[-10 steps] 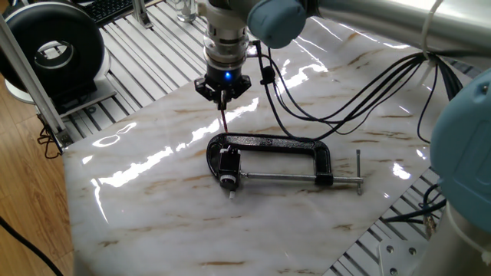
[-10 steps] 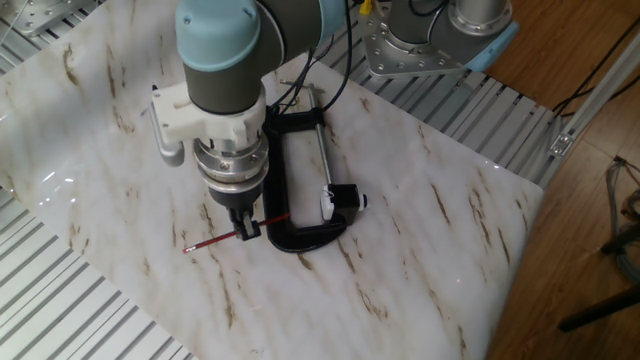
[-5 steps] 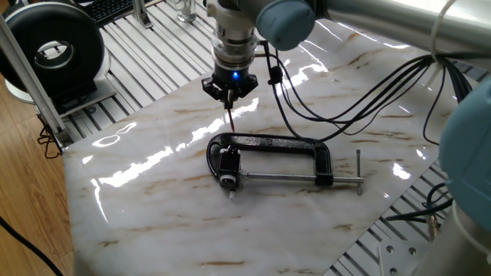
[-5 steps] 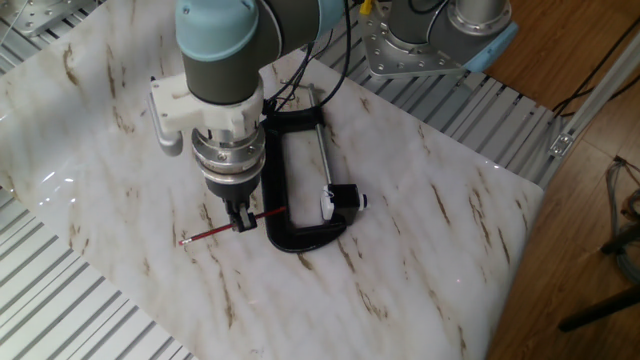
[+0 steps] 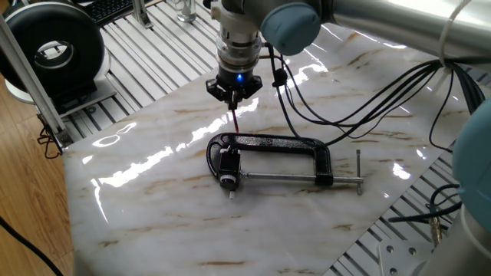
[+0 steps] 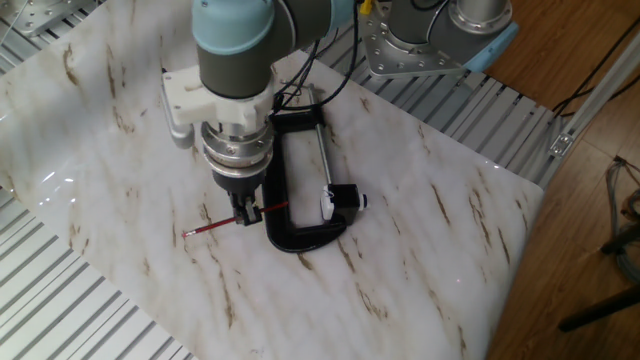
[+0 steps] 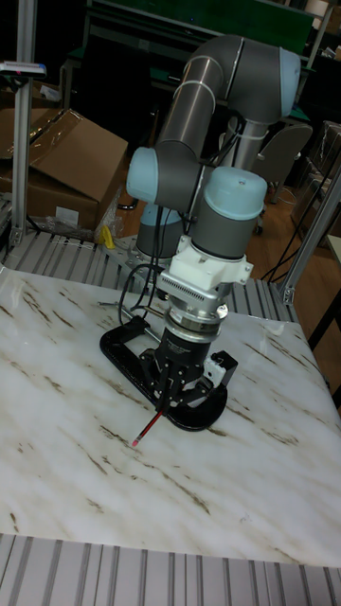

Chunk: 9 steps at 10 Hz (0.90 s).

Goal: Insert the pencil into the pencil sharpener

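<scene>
The grey UR5 arm is reaching straight down over the white marble-patterned table (image 6: 420, 240), its two-finger gripper (image 6: 247, 212) clamping the thin maroon pencil (image 6: 215, 226) mid-length. The small black boxy pencil sharpener (image 6: 343, 199) is sitting inside the large black C-shaped metal clamp (image 6: 285, 232) beside it.

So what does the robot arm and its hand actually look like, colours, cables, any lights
The arm is grey tubing with pale blue caps at the joints. A whitish ribbed wrist section leads down to a small black two-finger hand. A blue light glows just above the fingers in one fixed view. Black cables loop off the wrist.
</scene>
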Motion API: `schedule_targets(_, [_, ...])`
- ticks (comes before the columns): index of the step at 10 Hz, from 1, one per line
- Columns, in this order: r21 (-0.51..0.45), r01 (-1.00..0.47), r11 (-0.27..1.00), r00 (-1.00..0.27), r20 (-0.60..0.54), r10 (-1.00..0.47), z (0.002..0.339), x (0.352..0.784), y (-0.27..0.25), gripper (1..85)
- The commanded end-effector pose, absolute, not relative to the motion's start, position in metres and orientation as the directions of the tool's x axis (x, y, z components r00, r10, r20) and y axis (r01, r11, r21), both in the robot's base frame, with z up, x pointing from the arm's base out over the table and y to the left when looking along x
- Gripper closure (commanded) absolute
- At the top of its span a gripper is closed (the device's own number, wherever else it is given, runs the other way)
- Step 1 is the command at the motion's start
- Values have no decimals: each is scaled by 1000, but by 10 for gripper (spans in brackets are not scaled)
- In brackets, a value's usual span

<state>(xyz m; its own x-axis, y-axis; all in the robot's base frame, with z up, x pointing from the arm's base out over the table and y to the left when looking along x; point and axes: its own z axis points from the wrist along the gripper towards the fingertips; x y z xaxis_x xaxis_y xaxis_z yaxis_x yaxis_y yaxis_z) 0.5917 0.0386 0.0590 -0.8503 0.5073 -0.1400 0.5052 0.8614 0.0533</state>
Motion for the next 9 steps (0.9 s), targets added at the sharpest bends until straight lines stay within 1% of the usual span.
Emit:
schedule_targets(1, [48, 512, 858, -846, -145, 513, 59, 586, 49, 847])
schedule_targets(4, [41, 512, 858, -846, -148, 512, 57, 578, 54, 847])
schedule_targets(9, [52, 512, 858, -846, -145, 514, 66, 568, 67, 847])
